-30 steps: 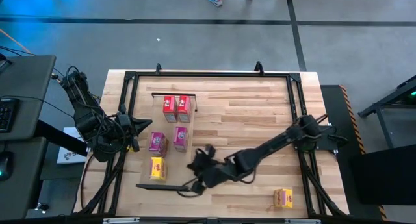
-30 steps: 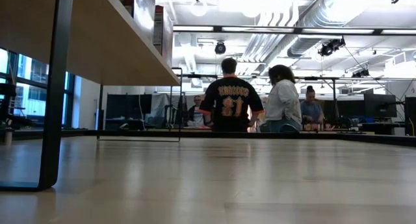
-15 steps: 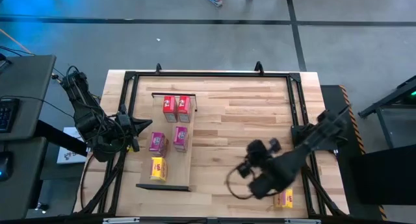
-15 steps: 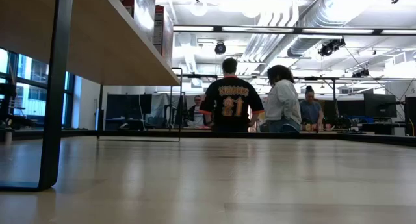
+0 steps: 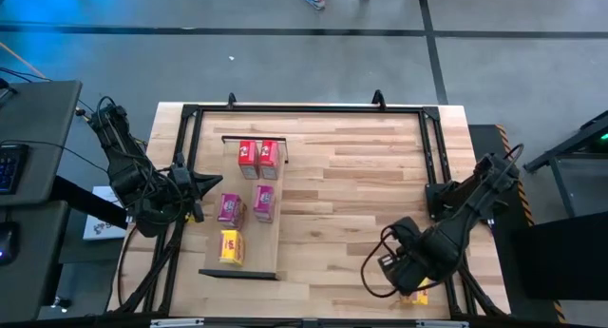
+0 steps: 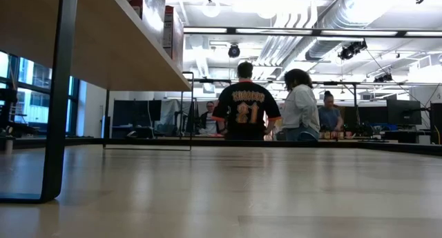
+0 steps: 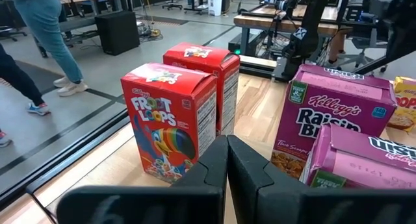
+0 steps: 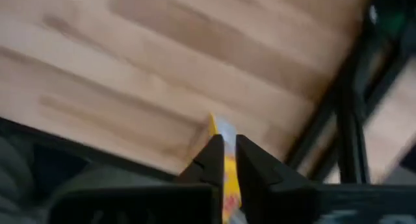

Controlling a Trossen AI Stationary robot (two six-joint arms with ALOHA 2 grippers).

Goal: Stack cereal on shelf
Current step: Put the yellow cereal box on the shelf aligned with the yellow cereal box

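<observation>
On the shelf (image 5: 258, 252) at the table's left stand two red cereal boxes (image 5: 258, 154), two pink ones (image 5: 247, 206) and a yellow one (image 5: 231, 247). The left wrist view shows the red boxes (image 7: 175, 120) and pink boxes (image 7: 331, 130) close up. Another yellow box (image 5: 416, 294) lies on the tabletop near the near right corner. My right gripper (image 5: 407, 271) hangs above it, pointing down, shut, the yellow box (image 8: 224, 130) showing just past its fingertips (image 8: 225, 152). My left gripper (image 5: 201, 187) waits shut at the shelf's left side (image 7: 226, 160).
A black metal frame (image 5: 304, 109) runs around the tabletop, with a rail (image 5: 446, 261) close beside the right gripper. In the low view the shelf's underside (image 6: 103, 38) and black leg (image 6: 59, 93) fill the left. People stand in the room beyond the table's far edge.
My right gripper has swung from the shelf's near end toward the table's near right corner, rising a little. It has tipped from nearly level to pointing straight down and rolled about, ending over the lone yellow box. The boxes have not moved.
</observation>
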